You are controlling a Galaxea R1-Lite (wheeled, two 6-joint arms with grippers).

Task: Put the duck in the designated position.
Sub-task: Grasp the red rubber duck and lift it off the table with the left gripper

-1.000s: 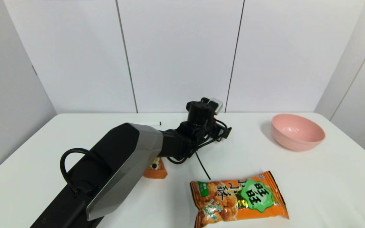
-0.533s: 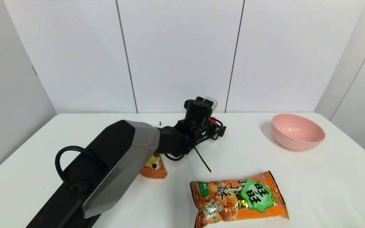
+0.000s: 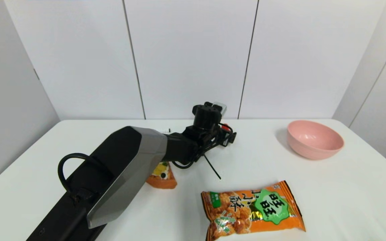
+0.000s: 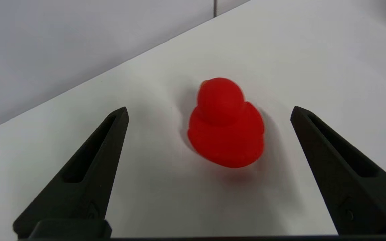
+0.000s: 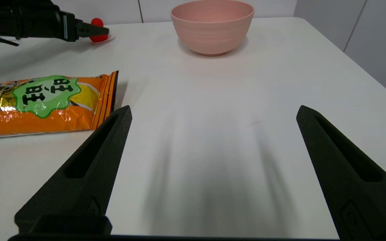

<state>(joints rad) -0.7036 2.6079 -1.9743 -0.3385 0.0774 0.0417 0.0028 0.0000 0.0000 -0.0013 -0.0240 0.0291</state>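
The duck [image 4: 226,134], tiny and all red, stands upright on the white table between the spread fingers of my left gripper [image 4: 209,109], which touch nothing. In the head view only a speck of the duck [image 3: 226,126] peeks past the left wrist [image 3: 206,117] at the back middle of the table. The right wrist view shows the duck [image 5: 96,22] from afar, just behind a left finger [image 5: 90,30]. My right gripper [image 5: 213,110] hovers open and empty low over the table at the near right, out of the head view.
A pink bowl [image 3: 314,139] stands at the back right, also in the right wrist view [image 5: 212,25]. An orange snack bag [image 3: 252,209] lies near the front middle. An orange cake slice [image 3: 162,175] lies beside the left forearm.
The left arm has shifted a little left and toward the back wall. A bit of the red duck now shows beyond the wrist. Bowl, bag and cake slice have not moved.
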